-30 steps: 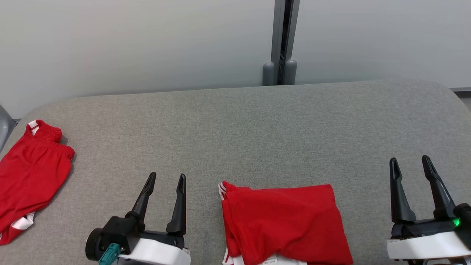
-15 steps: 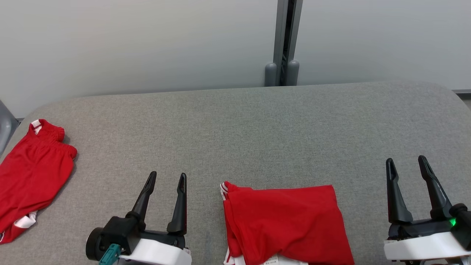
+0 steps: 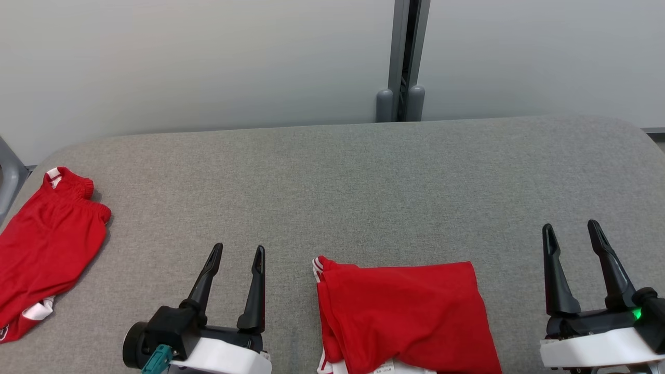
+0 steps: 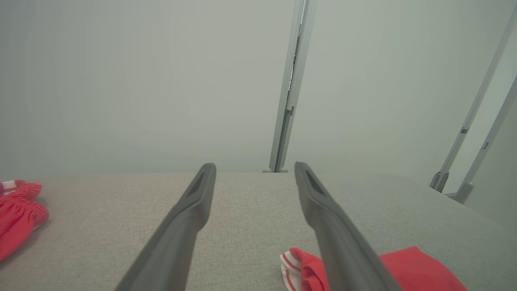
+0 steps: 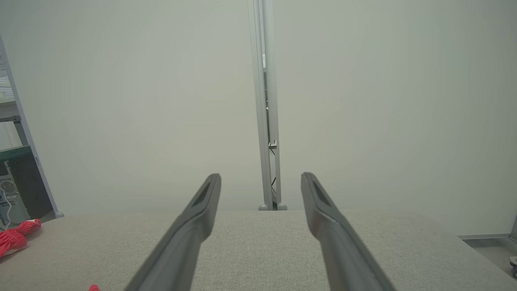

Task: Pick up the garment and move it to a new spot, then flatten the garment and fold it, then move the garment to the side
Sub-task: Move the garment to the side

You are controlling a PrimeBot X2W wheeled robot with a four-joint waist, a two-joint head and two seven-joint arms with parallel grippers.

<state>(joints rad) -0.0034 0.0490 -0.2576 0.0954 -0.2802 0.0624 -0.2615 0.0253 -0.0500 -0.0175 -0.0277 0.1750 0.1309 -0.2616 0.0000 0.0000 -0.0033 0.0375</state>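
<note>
Two red pieces of clothing lie on the grey counter point(image 3: 363, 171). The folded garment point(image 3: 405, 317) lies flat at the near edge of the counter, between the two pincers, and touches neither of them. It has white stripes at its left corner and a white tag at its near edge. The red shorts point(image 3: 47, 249) lie at the far left end of the counter, well apart from the garment. The left pincer point(image 3: 239, 248) is near the garment's left side. Its two dark fingers are spread wide and there is nothing between them. The right pincer point(image 3: 569, 226) is off to the garment's right side, apart from it. It is wide open too and holds nothing. A small green light point(image 3: 636, 313) glows on its base. Both pincers point toward the pale wall point(image 3: 208, 62) behind the counter, where a grey post point(image 3: 405, 52) stands up.
</note>
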